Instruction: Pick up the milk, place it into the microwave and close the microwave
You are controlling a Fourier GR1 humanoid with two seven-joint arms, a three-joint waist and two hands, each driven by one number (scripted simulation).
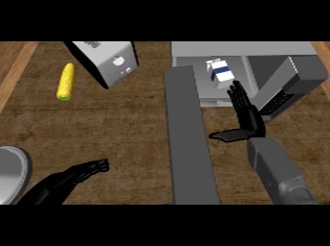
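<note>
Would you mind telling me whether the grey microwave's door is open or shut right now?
Open: the long grey microwave door swings out toward the viewer, exposing the cavity where the white-and-blue milk carton sits, with the right hand just outside.

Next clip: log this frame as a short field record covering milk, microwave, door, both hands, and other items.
milk: carton lying inside the microwave, not held
microwave: at the counter's upper right, open
door: swung open, extending toward the robot
right hand: open, fingers straight, just in front of the microwave opening, right of the door
left hand: low at the view's left, fingers relaxed, holding nothing
other items: corn cob upper left; grey box beside it
</note>
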